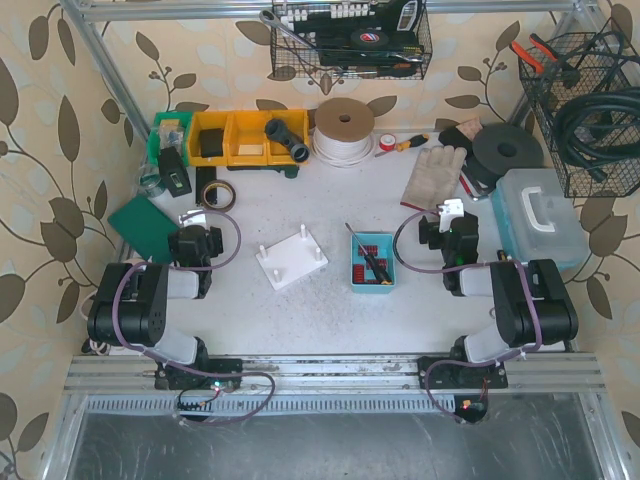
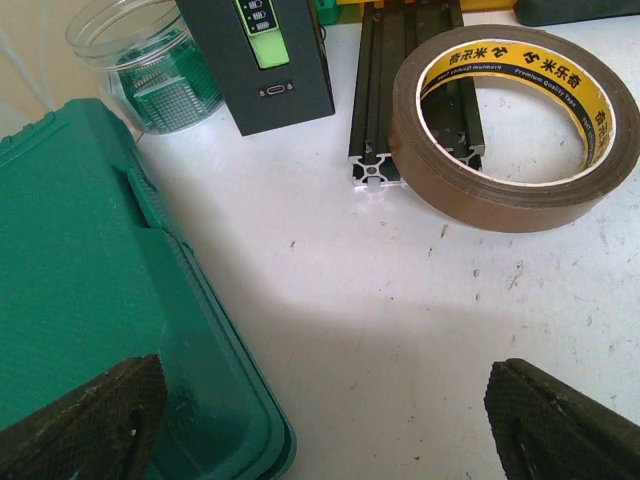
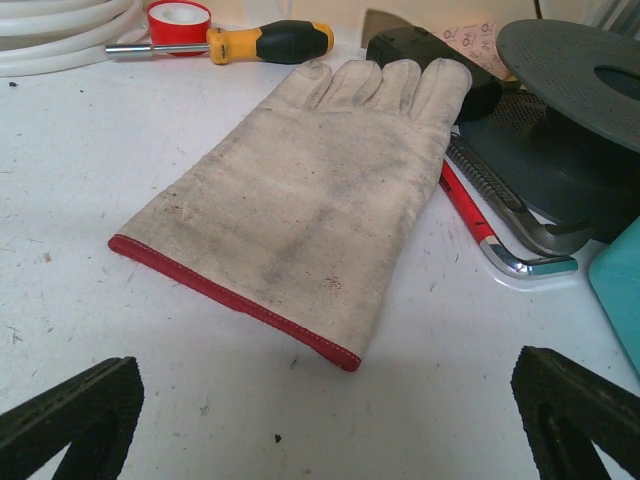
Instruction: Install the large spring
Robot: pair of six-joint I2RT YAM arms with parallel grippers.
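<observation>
- The left gripper [image 1: 196, 243] and right gripper [image 1: 447, 231] both gape wide and hold nothing.
- The large spring cannot be made out; it probably lies in the one blue tray [image 1: 372, 262], between the claws and nearer the right.
- Risk: the tray's crowded parts invite a wrong pick.
- One white plate [image 1: 290, 258] with four pegs sits between the claws.

This looks like a workshop, with a screwdriver [image 3: 250, 42], a work glove [image 3: 300, 200], a roll of tape [image 2: 515, 125] and yellow bins [image 1: 235, 137]
</observation>
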